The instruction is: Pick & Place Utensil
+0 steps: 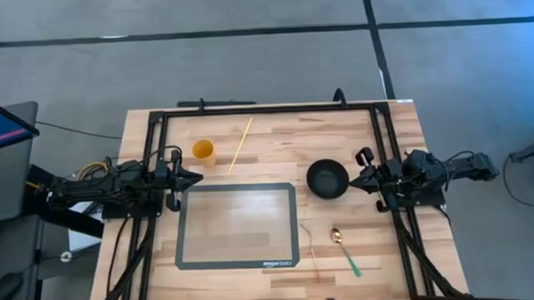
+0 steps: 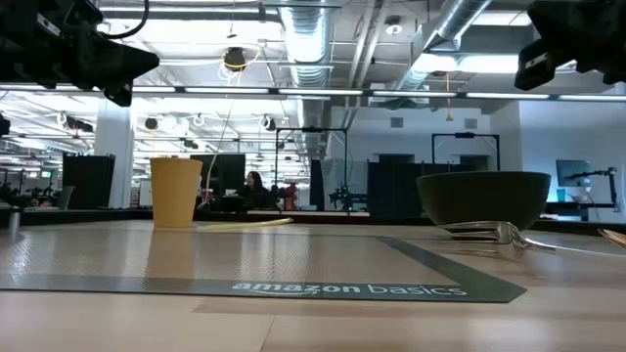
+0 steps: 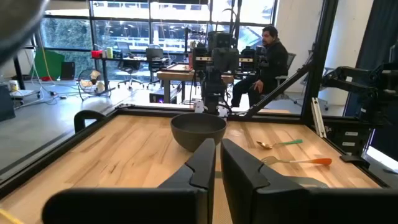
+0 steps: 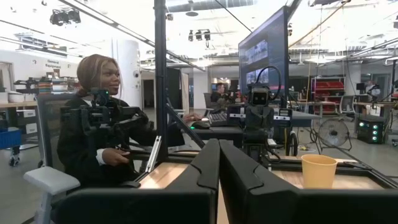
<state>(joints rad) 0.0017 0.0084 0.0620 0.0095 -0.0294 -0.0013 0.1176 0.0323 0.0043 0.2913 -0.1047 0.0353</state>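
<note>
Spoon (image 1: pixel 345 251) beside bowl (image 1: pixel 327 178); untouched

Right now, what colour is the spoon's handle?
Green; the spoon shows best in the high view, lying near the black bowl.

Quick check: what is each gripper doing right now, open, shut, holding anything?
Left gripper: nearly shut, a thin gap between the fingers, holding nothing, at the table's left edge.
Right gripper: shut, holding nothing, at the table's right edge.
</note>
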